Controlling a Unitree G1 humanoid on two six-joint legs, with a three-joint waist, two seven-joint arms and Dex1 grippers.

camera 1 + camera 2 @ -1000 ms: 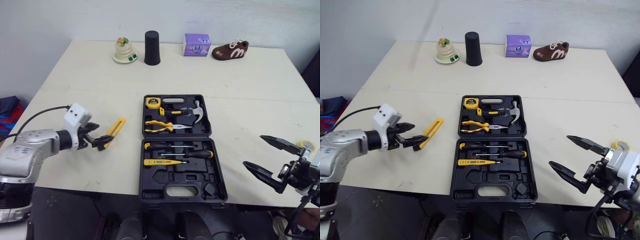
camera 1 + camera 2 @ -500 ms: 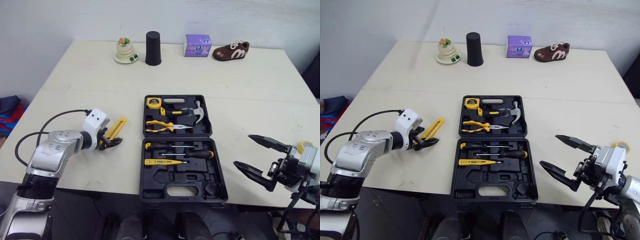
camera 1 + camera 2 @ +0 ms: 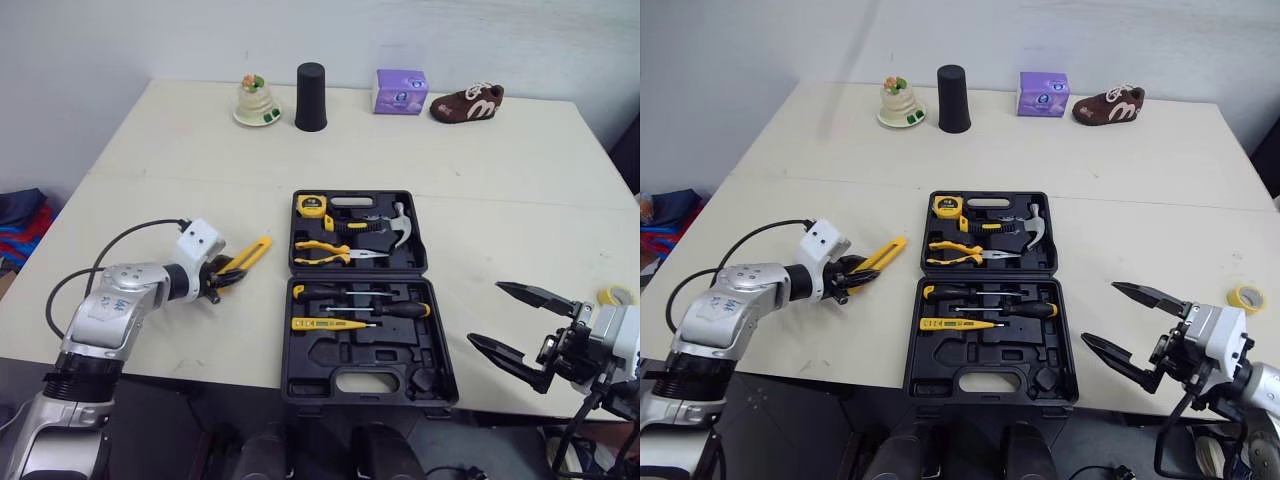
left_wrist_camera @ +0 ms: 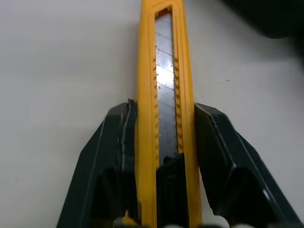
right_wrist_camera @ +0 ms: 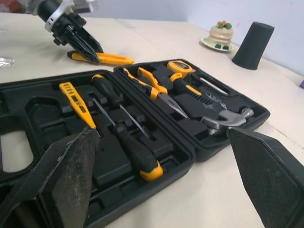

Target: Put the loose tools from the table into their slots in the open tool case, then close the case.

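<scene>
The yellow utility knife (image 3: pixel 247 257) lies on the table left of the open black tool case (image 3: pixel 320 356). My left gripper (image 3: pixel 222 280) is at its near end, and the left wrist view shows both fingers (image 4: pixel 116 137) pressed against the sides of the knife (image 4: pixel 164 71). The case's compartments hold a tape measure (image 3: pixel 308 206), a hammer (image 3: pixel 398 222), pliers (image 3: pixel 325 250), screwdrivers (image 3: pixel 365 308) and a yellow tester (image 3: pixel 325 323). My right gripper (image 3: pixel 487 313) hangs open and empty off the case's near right corner.
Along the table's far edge stand a small cake figurine (image 3: pixel 251 102), a black cup (image 3: pixel 311 83), a purple box (image 3: pixel 400 91) and a brown shoe (image 3: pixel 466 103). A yellow tape roll (image 3: pixel 612 296) lies at the right edge near my right gripper.
My left arm reached in to the knife and its fingers closed from wide open onto the handle. The right gripper stayed open and shifted only slightly.
</scene>
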